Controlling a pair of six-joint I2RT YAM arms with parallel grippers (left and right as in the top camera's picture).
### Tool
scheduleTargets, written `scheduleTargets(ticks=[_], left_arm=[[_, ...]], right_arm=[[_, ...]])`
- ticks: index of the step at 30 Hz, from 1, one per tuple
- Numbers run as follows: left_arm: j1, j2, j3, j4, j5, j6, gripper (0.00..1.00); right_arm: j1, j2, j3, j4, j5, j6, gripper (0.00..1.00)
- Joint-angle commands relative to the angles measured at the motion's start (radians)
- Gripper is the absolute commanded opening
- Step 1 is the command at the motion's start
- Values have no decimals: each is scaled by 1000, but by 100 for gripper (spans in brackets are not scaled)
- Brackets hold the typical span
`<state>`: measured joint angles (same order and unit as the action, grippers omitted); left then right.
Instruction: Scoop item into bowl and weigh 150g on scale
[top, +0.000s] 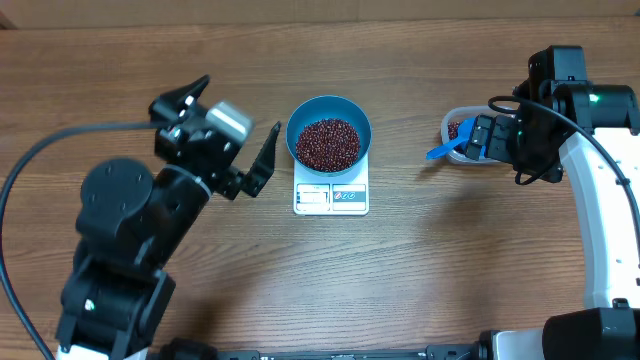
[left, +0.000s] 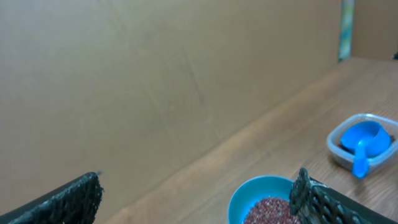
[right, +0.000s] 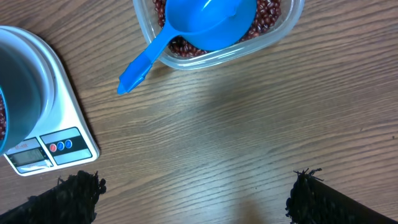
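From the right wrist camera I saw my right gripper (right: 199, 177) with its fingers spread wide and nothing between them, hanging over bare table (right: 249, 124). Beyond it to one side stood the white scale (right: 59, 99), its grey display (right: 28, 159) and coloured buttons (right: 60, 147) turned toward me (the digits and the print by the buttons were too small for me to read). Farther on sat the clear tub (right: 249, 51) with a layer of beans in it, and the blue scoop (right: 211, 22) lay in the tub with its handle sticking out over the rim toward the scale.

On the other side, my left gripper (left: 198, 180) was also fully open and empty, held near the scale and apart from it. Just past its fingers the light blue bowl (top: 329, 104) rested on the scale, holding a heap of dark red-brown beans (top: 328, 143). A plain cardboard wall (left: 124, 93) closed off the far edge of the table
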<state>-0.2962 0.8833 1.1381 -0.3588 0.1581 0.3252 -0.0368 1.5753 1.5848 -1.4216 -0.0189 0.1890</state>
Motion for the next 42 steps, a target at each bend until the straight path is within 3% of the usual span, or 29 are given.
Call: scheduleTargets(ticks=[1, 8, 20, 30, 42], left_arm=[[49, -79, -117, 82, 52, 19, 100], [167, -228, -367, 328, 182, -10, 100], [210, -497, -752, 649, 132, -113, 100], [298, -712, -980, 700, 99, -299, 100], [327, -880, -1133, 646, 39, -419, 100]], right_arm=[[3, -10, 21, 6, -2, -15, 100], [3, -10, 21, 6, -2, -15, 100], [3, -10, 21, 6, -2, -15, 100], [3, -10, 21, 6, -2, -15, 100], [3, -10, 21, 6, -2, -15, 100]])
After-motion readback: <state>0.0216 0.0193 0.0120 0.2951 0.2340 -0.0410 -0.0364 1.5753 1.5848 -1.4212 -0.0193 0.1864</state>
